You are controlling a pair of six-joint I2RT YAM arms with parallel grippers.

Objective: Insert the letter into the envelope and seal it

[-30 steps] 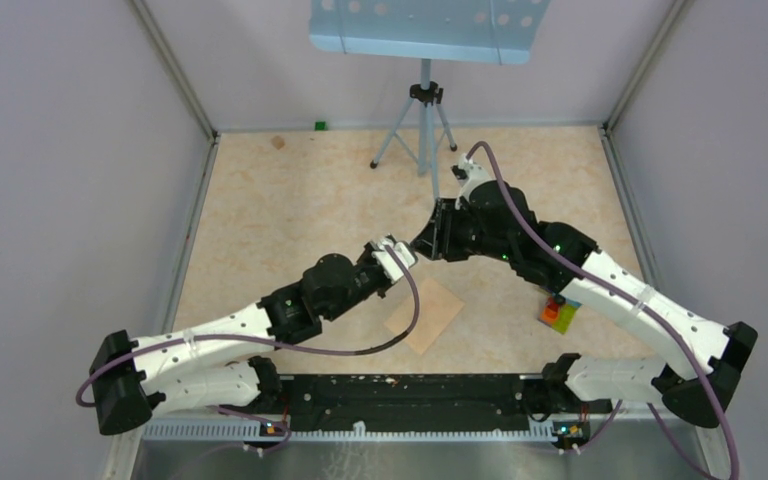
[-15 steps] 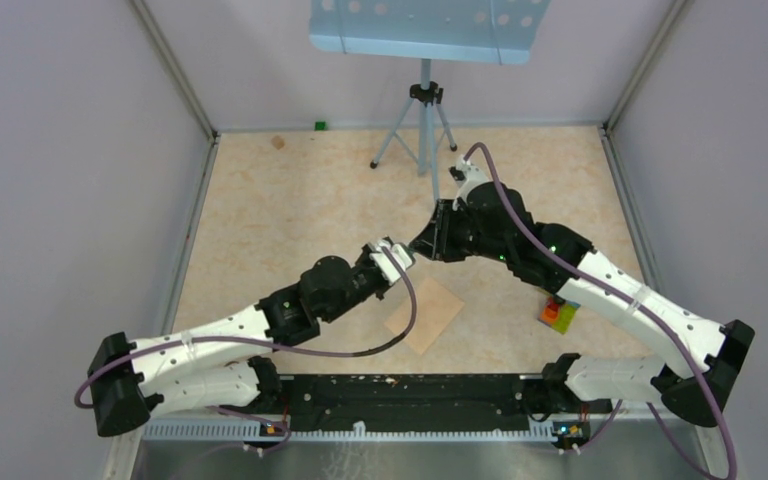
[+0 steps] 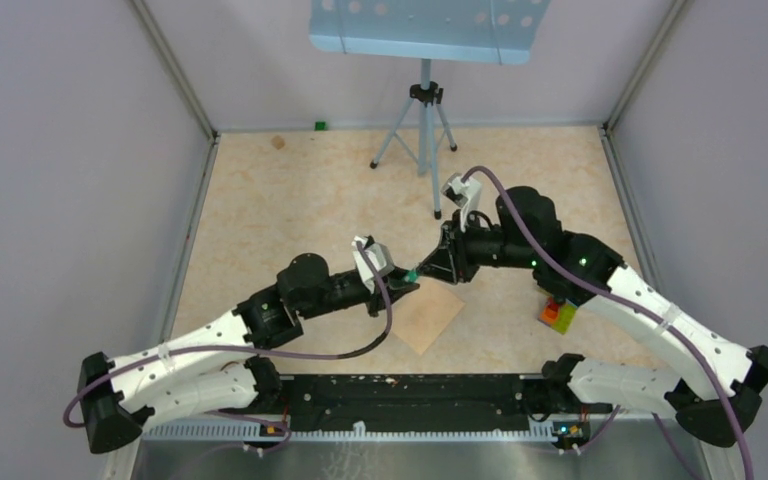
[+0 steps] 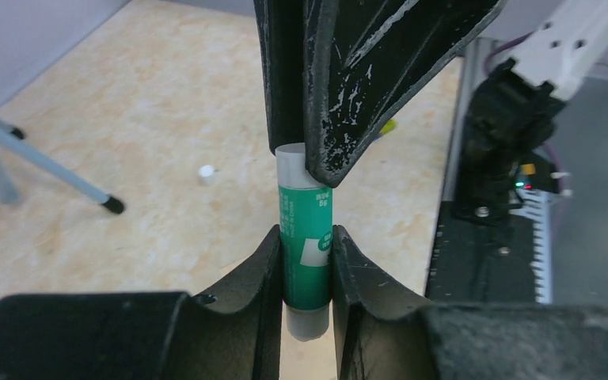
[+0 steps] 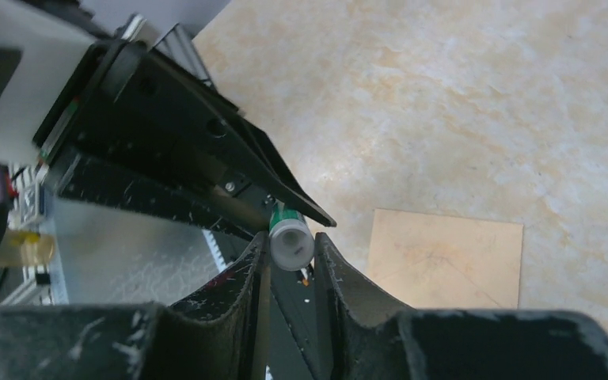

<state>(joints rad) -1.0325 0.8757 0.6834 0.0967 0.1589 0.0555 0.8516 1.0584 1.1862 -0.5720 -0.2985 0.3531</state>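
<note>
The tan envelope (image 3: 428, 315) lies flat on the table between the arms, and also shows in the right wrist view (image 5: 443, 257). The letter is not in view. My two grippers meet above the envelope's far-left corner, both on a green glue stick (image 3: 412, 273). My left gripper (image 4: 307, 265) is shut on the stick's green body (image 4: 307, 237). My right gripper (image 5: 290, 247) is shut on its white end (image 5: 290, 241). In the left wrist view the right gripper's fingers (image 4: 340, 87) come down from above onto that white end.
A tripod stand (image 3: 423, 120) with a blue perforated plate stands at the back. A coloured block (image 3: 560, 313) sits under the right arm. A small white cap (image 4: 205, 171) lies on the table. Small green (image 3: 319, 125) and brown (image 3: 278, 142) bits lie near the back wall.
Both arms have shifted: the point where the grippers meet has moved nearer, over the envelope's corner. The left wrist has turned and the right wrist has lifted.
</note>
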